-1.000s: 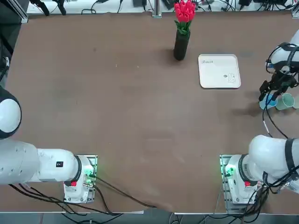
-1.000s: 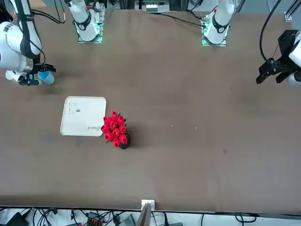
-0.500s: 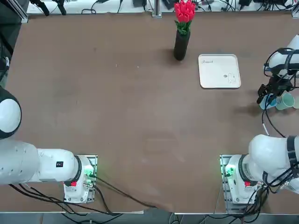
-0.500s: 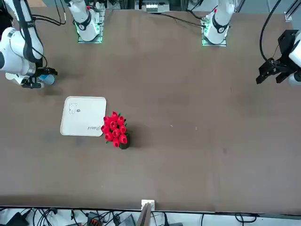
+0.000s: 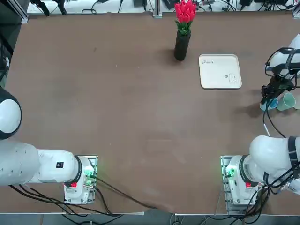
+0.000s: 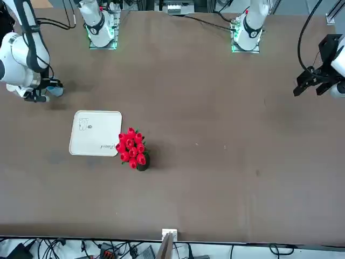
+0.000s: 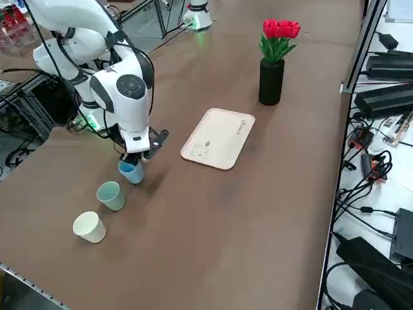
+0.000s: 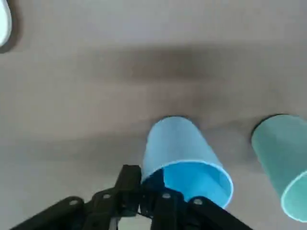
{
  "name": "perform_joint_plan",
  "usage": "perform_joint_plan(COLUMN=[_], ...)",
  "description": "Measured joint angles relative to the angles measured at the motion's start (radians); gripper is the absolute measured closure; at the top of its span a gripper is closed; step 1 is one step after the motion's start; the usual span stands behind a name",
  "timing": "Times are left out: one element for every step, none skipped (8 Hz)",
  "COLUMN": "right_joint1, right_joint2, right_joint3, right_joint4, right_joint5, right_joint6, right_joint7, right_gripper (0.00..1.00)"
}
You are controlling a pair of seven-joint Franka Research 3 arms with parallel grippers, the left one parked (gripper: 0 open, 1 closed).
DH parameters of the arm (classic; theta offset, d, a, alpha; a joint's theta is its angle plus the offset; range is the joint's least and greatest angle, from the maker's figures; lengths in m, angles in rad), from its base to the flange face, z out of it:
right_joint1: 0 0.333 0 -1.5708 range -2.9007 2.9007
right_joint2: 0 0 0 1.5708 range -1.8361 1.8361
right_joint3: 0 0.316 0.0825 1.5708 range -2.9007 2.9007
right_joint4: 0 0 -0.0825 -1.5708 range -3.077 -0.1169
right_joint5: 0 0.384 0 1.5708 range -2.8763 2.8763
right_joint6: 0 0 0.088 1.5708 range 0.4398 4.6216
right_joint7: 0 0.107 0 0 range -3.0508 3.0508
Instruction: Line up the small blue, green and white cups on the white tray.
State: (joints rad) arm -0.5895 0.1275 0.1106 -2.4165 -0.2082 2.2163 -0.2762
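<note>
We listed a brown surface (image 5: 131,122). On it we found a white tray (image 5: 220,72), flat, with grey marks; just beside it, a black vase (image 7: 271,81), upright, containing red flowers (image 7: 281,30). Apart from the tray, we counted three cups in a row, mouths up: blue cup (image 8: 180,143), green cup (image 7: 111,196), white cup (image 7: 89,227). We saw the right gripper (image 8: 144,177) with its fingers closed on the blue cup's wall, one tip inside.

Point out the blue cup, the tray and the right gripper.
Blue cup (image 8: 180,143): right wrist view, outer wall.
White tray (image 5: 219,72): top view, flat surface.
Right gripper (image 8: 140,191): right wrist view, between the fingertips, at the blue cup's rim.
</note>
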Motion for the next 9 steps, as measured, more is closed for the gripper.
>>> perform_joint_plan(right_joint1=[0.0, 0.001, 0.005, 0.02, 0.055, 0.109, 0.176, 0.252, 0.333], right_joint2=[-0.002, -0.006, -0.015, -0.027, -0.036, -0.034, -0.019, 0.011, 0.053], right_joint3=[0.001, 0.004, 0.015, 0.036, 0.059, 0.072, 0.078, 0.082, 0.084], right_joint4=[0.0, 0.005, 0.027, 0.086, 0.184, 0.293, 0.388, 0.461, 0.519], right_joint5=[0.0, 0.0, 0.016, 0.066, 0.128, 0.166, 0.18, 0.188, 0.192], right_joint6=[0.0, -0.007, -0.043, -0.126, -0.242, -0.338, -0.391, -0.41, -0.412], right_joint7=[0.0, 0.0, 0.0, 0.0, 0.006, 0.053, 0.142, 0.252, 0.374], right_gripper=[0.96, 0.96, 0.96, 0.96, 0.96, 0.96, 0.96, 0.96, 0.96])
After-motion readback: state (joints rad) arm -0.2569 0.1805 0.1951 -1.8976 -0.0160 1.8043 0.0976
